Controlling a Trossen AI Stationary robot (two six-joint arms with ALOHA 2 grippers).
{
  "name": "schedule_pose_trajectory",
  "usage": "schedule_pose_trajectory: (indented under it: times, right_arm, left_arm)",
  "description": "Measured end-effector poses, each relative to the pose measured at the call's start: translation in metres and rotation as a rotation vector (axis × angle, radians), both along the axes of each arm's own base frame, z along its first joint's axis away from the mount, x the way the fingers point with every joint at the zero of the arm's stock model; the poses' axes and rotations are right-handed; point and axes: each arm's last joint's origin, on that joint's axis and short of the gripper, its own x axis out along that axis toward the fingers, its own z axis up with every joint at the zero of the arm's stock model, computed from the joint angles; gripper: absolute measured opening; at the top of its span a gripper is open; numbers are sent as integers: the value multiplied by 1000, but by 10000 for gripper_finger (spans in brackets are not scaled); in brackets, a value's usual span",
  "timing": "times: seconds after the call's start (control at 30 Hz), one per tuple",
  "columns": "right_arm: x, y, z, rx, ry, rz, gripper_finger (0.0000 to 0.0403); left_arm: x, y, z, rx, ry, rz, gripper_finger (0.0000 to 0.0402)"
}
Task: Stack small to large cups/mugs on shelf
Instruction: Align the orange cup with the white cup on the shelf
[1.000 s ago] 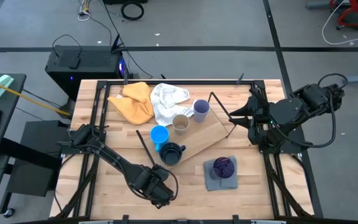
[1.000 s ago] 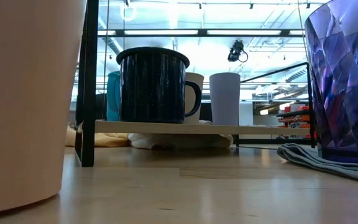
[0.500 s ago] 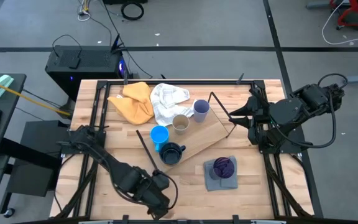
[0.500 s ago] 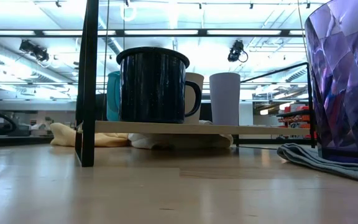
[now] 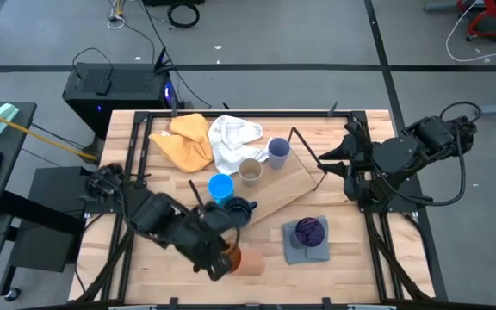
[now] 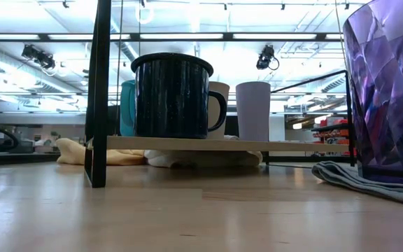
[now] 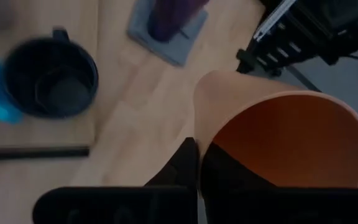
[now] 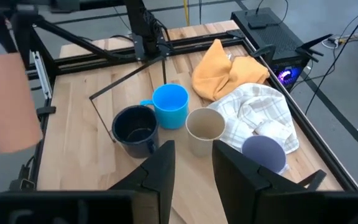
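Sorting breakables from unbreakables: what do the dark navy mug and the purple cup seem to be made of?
The dark navy mug with handle looks like speckled enamelled metal: glossy, with a thin rolled rim. The purple faceted cup looks like translucent plastic or glass: light passes through its cut-style facets. Which of the two the pictures leave open.

Grey floor (image 5: 317, 34) with dark seams surrounds the slatted wooden surface (image 5: 351, 250); long ceiling lights (image 6: 180, 36) glow above cluttered far shelving (image 6: 331, 129).

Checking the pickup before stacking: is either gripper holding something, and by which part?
The left gripper holds the orange cup, pinched at its rim, one finger inside and one outside. The right gripper is open and holds nothing.
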Motion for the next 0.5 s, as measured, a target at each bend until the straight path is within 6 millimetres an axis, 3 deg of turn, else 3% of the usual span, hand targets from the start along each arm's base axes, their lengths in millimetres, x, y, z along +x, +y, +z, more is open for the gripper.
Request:
schedule_pose_trajectory:
  times: [0.2, 0.5]
  right_arm:
    - [-1, -1, -1, -5, 9, 0, 114]
    - [-12, -6, 4, 27, -18, -13, 113]
  left_arm:
    - [20, 33, 11, 61, -94, -29, 9]
    - [43, 82, 11, 117, -101, -90, 9]
